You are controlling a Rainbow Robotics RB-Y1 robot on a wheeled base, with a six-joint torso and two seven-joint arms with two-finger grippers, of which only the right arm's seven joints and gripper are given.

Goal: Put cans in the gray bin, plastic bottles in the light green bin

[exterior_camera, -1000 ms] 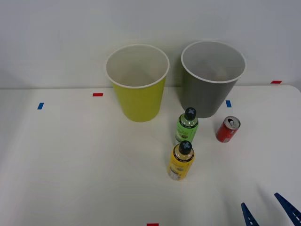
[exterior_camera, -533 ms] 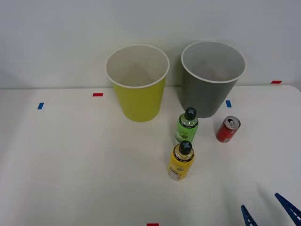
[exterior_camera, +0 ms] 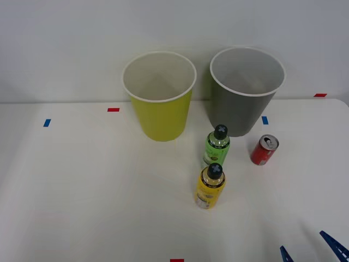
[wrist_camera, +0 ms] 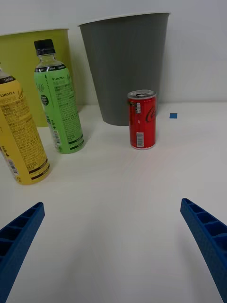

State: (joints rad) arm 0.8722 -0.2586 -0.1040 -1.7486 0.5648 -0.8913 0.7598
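Note:
A red can (exterior_camera: 264, 150) (wrist_camera: 142, 120) stands upright on the white table, just right of the gray bin (exterior_camera: 246, 90) (wrist_camera: 125, 66). The light green bin (exterior_camera: 160, 95) (wrist_camera: 35, 61) stands to the gray bin's left. In front of the gray bin are two black-capped plastic bottles: the green-label one (exterior_camera: 217, 146) (wrist_camera: 59, 99) and, nearer me, the yellow-label one (exterior_camera: 210, 186) (wrist_camera: 21, 137). My right gripper (exterior_camera: 311, 252) (wrist_camera: 113, 236) is open and empty, low at the table's front right, well short of the can.
Small red tape marks (exterior_camera: 113, 109) and blue tape marks (exterior_camera: 47, 123) dot the table (exterior_camera: 82, 191). A plain wall stands behind the bins. The table's right edge runs close to the gripper's side.
The gripper's blue fingertips have slipped slightly lower toward the front view's bottom edge. The bottles, can and bins have not moved.

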